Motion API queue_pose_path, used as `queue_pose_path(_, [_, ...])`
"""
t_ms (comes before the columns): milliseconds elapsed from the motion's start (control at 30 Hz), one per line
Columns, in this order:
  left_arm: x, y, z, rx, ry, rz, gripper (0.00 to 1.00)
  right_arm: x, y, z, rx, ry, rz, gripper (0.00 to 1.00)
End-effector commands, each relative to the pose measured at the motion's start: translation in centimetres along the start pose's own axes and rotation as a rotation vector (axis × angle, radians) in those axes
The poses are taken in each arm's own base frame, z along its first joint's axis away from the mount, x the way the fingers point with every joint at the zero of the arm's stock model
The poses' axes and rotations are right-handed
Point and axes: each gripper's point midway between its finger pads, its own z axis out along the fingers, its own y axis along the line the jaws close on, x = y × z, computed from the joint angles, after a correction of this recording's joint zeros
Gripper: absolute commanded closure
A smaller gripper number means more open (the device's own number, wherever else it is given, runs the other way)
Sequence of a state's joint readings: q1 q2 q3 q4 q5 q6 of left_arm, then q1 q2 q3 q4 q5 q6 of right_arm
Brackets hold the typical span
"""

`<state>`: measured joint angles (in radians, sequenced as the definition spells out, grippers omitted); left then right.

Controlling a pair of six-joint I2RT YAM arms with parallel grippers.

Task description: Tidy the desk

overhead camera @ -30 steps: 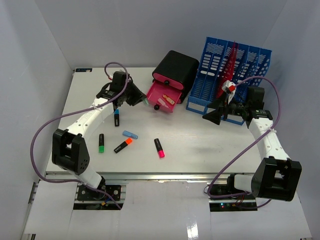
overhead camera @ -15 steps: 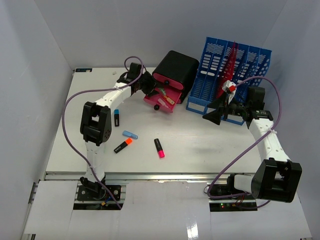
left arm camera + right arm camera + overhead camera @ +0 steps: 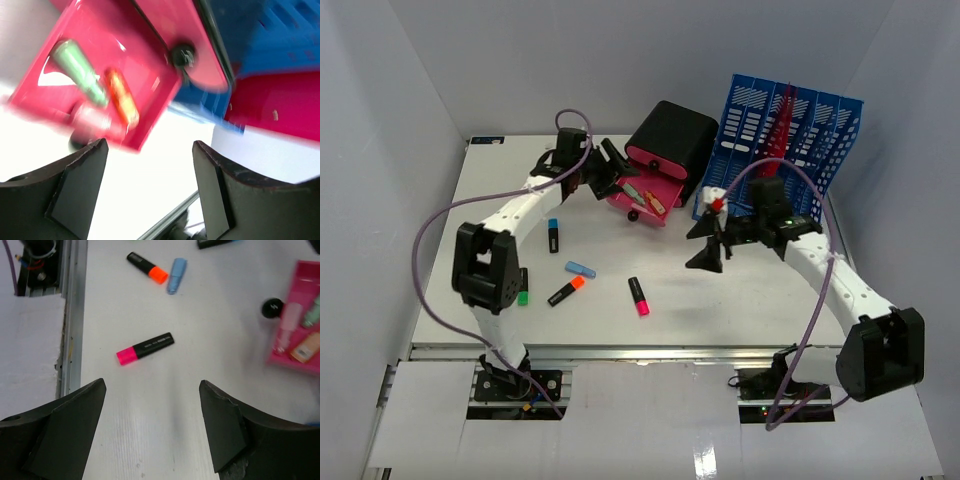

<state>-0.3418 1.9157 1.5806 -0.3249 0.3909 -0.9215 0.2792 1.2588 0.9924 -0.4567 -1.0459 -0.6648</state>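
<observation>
The desk (image 3: pixel 720 290) is a large, flat, white rectangular top, lying level beneath both pincers. Its far middle sits under the left pincer (image 3: pixel 617 170). The stretch right of centre lies below the right pincer (image 3: pixel 706 246), and that wrist view shows a faintly grained white surface. A metal rail (image 3: pixel 650 352) runs along its front edge, nearer than both pincers. Pale grey walls (image 3: pixel 570 60) close it in behind and beside them.
</observation>
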Motion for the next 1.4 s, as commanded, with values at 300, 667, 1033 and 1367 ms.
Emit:
queue_pose_path(300, [1.2,5.4,-26.1,-0.202,-0.587,0.401,0.02,3.9,-0.2,20.6,0.047,0.531,-0.080,0.18])
queue_pose_path(667, [4.9,6.7,-36.2,-0.237,-0.800,0.318,0.02,8.4,-1.6,28.5,0.065,0.673,-0.093,0.10])
queue_pose_path(1033, [6.3,6.9,-39.8,-0.232,-0.876,0.273,0.02,9.1,-1.3,31.2,-0.011,0.640,-0.067,0.16])
queue_pose_path(1367, [7.3,7.7,-39.2,-0.208,-0.856,0.231,0.02,11.6,-2.3,31.6,-0.011,0.666,-0.010,0.60])
